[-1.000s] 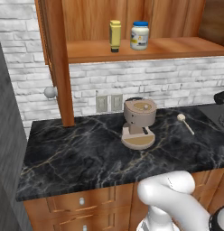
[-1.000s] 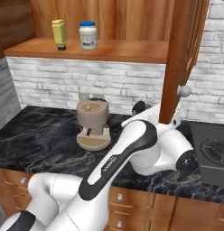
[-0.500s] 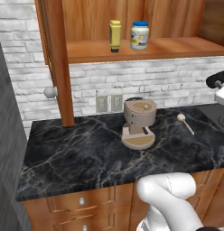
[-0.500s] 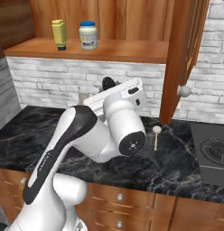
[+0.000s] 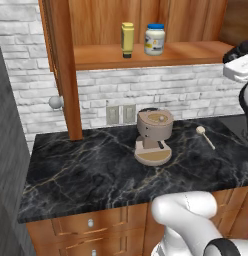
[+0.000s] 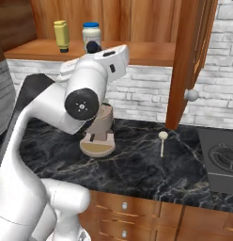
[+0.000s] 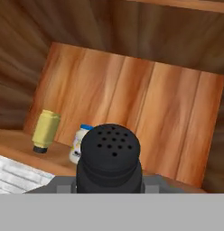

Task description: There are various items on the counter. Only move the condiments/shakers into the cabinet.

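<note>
Swung up toward the cabinet (image 6: 151,47) shelf, the end effector (image 7: 109,182) gripped the black shaker (image 7: 110,158), which risked toppling the white jar (image 7: 80,143) just beyond.

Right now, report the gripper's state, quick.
Gripper: closed on the black shaker, carried up toward the cabinet shelf.

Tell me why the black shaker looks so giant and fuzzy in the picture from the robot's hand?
In the hand view the black shaker sits right in front of the camera, so it looks huge and soft-edged, while the yellow squeeze bottle behind it looks small. In the right base view the shaker is tiny, and the shelf is evenly lit, without glare.
</note>
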Robot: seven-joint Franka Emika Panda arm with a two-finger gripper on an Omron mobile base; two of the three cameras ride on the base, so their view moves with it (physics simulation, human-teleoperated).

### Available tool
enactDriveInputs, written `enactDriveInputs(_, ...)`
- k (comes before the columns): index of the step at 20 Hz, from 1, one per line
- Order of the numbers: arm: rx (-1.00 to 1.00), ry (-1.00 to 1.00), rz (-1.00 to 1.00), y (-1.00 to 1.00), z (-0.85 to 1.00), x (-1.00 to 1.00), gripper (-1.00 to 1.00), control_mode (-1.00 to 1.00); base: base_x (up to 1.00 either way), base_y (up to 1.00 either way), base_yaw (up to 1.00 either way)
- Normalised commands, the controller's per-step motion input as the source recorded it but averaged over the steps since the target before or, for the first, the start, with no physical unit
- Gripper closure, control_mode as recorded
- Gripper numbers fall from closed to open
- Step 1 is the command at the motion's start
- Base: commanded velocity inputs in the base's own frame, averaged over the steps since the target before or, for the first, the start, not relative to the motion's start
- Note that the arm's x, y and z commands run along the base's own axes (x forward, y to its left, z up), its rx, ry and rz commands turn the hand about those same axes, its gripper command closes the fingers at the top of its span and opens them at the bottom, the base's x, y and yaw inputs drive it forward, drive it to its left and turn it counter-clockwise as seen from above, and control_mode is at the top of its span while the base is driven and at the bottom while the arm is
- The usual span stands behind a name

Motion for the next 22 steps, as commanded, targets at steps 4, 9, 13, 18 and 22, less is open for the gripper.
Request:
enactDriveInputs(4,0.01,0.57,0.0,-0.06,0.23,0.99,1.0,-1.0,0.0,0.0,0.0)
enactDriveInputs(9,0.06,0.45,0.0,-0.08,0.0,0.53,1.0,-1.0,0.0,0.0,0.0)
enactDriveInputs(13,0.01,-0.02,-0.04,-0.03,-0.18,0.11,1.0,-1.0,0.0,0.0,0.0)
enactDriveInputs(18,0.0,0.0,-0.03,0.0,-0.19,0.6,1.0,-1.0,0.0,0.0,0.0)
enactDriveInputs(22,0.0,0.0,-0.01,0.0,-0.45,0.75,1.0,-1.0,0.0,0.0,0.0)
